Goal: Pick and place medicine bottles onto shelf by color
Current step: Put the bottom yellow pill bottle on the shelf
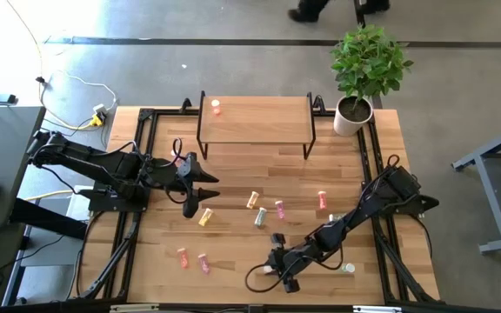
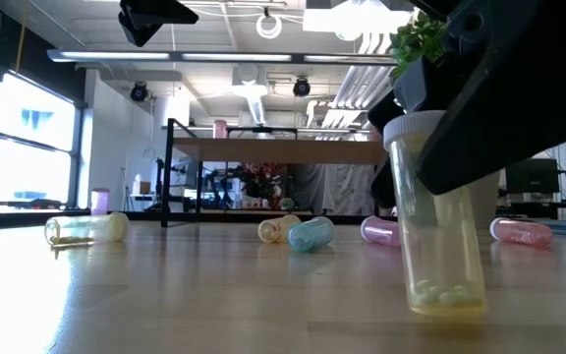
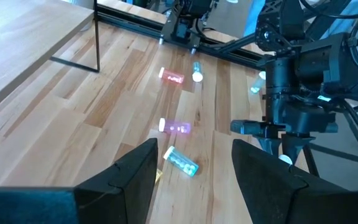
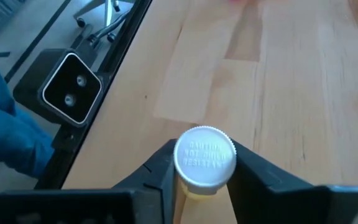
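Note:
A yellow medicine bottle [image 2: 442, 236] with a white cap [image 4: 205, 155] stands upright on the table close to its near edge, and my right gripper [image 1: 278, 268] is shut on it. Other bottles lie on their sides mid-table: yellow [image 1: 205, 217], pale green [image 1: 259, 217], pink [image 1: 279, 209], red [image 1: 323, 199]. A red one [image 1: 182, 256] and a pink one [image 1: 203, 263] lie near the front left. One red-orange bottle [image 1: 216, 107] stands on the shelf [image 1: 255, 122] at its far left corner. My left gripper [image 1: 194, 187] hovers open, left of centre, above the table. My right gripper pinches the yellow bottle's upper part, just below the cap [image 4: 197, 186], between its two fingers [image 4: 248, 173]. The fingers slant down from the table's far right. The bottle stands upright with its base [image 2: 446, 307] on the table.
A potted plant [image 1: 352, 113] stands at the far right corner beside the shelf. Another small bottle [image 1: 348, 269] lies near the front right. Black frame rails [image 1: 146, 174] run along the table's left and right sides. Bare wood lies between the shelf and the scattered bottles.

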Robot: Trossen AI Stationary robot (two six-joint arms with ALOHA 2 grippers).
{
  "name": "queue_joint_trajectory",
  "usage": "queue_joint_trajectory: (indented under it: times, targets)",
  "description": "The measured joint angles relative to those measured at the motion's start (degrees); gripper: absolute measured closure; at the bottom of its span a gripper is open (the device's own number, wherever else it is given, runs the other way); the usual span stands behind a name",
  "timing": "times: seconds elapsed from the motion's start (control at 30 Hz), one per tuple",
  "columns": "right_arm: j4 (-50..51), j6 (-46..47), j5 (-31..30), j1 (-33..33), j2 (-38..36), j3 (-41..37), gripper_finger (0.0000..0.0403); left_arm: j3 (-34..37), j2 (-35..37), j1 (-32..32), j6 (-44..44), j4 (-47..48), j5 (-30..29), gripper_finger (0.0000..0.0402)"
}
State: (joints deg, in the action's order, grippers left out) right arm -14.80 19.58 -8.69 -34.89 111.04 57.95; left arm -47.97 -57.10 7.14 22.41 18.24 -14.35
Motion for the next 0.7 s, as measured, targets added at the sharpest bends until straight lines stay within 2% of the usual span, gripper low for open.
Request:
queue_joint_trajectory:
  times: [0.47, 0.7]
  targets:
    - [0.1, 2.3, -0.9, 0.4, 0.0, 4.0, 0.0305, 0.0, 0.0, -0.1, 0.0, 0.0, 0.0, 0.0206]
    - [1.3, 4.0, -1.7, 2.3, 0.0, 6.6, 0.0305, 0.0, 1.1, -2.5, -0.6, 0.9, 0.0, 0.0206]
